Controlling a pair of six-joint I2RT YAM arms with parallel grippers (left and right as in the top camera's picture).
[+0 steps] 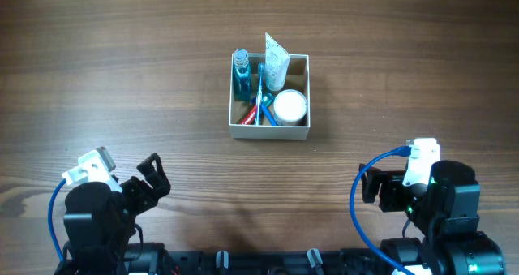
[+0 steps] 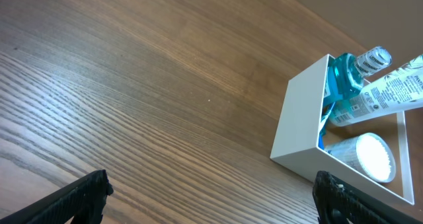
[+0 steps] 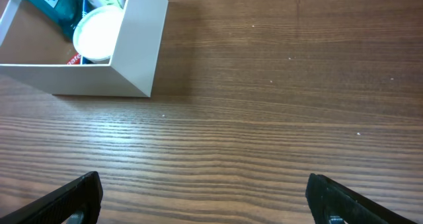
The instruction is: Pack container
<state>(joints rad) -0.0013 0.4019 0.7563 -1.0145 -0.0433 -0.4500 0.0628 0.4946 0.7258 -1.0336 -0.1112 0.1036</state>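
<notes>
The container (image 1: 269, 131), a small white square box with a tan inside, stands mid-table. It holds a blue bottle (image 1: 242, 70), a white tube (image 1: 276, 60), a round white jar (image 1: 290, 106) and a blue and red toothbrush (image 1: 260, 106). It also shows in the left wrist view (image 2: 301, 128) and the right wrist view (image 3: 135, 59). My left gripper (image 2: 211, 201) is open and empty at the near left, far from the box. My right gripper (image 3: 205, 197) is open and empty at the near right.
The wooden table top (image 1: 122, 72) surrounds the box. Both arm bases sit at the near edge, the left one (image 1: 93, 218) and the right one (image 1: 442, 210).
</notes>
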